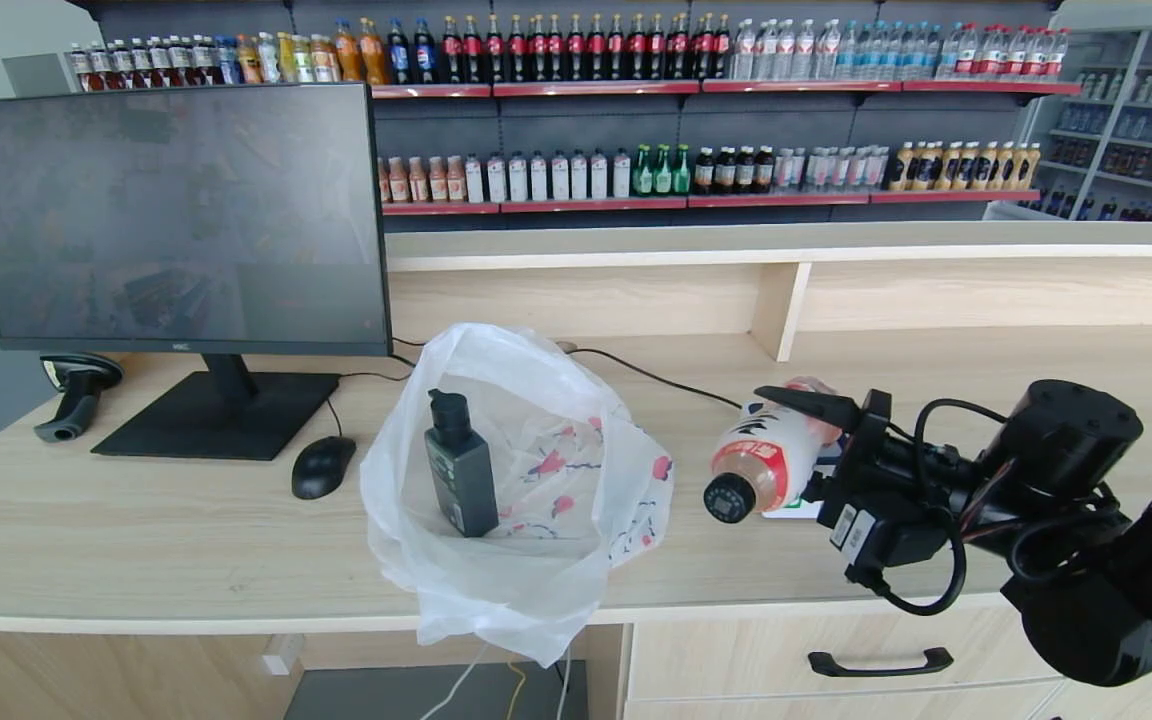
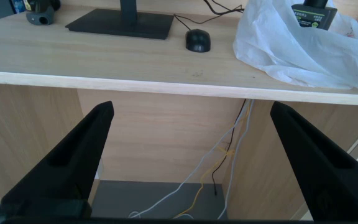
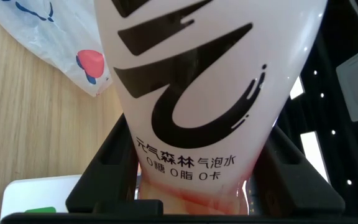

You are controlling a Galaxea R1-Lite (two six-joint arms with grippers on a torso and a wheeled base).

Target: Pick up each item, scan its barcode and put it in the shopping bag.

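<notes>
Fingers (image 1: 806, 403) of the right gripper (image 1: 784, 448) pinched the pink drink bottle (image 1: 748, 472) sideways over the counter (image 1: 136, 520), just beside the shopping bag (image 1: 536, 580), while the left gripper (image 2: 191, 109) hung spread open higher than the counter top, and the smooth round bottle could have slipped, or its cap snagged the bag's limp rim.

A shop, and I am at its checkout.
Behind my wooden bench (image 1: 136, 530) run red-edged shelves (image 1: 596, 88) packed with rows of bottled drinks (image 1: 556, 175); on the bench are a monitor (image 1: 176, 215), a mouse (image 1: 323, 467), a handheld scanner (image 1: 76, 395) and a thin plastic shopping bag (image 1: 536, 540).
</notes>
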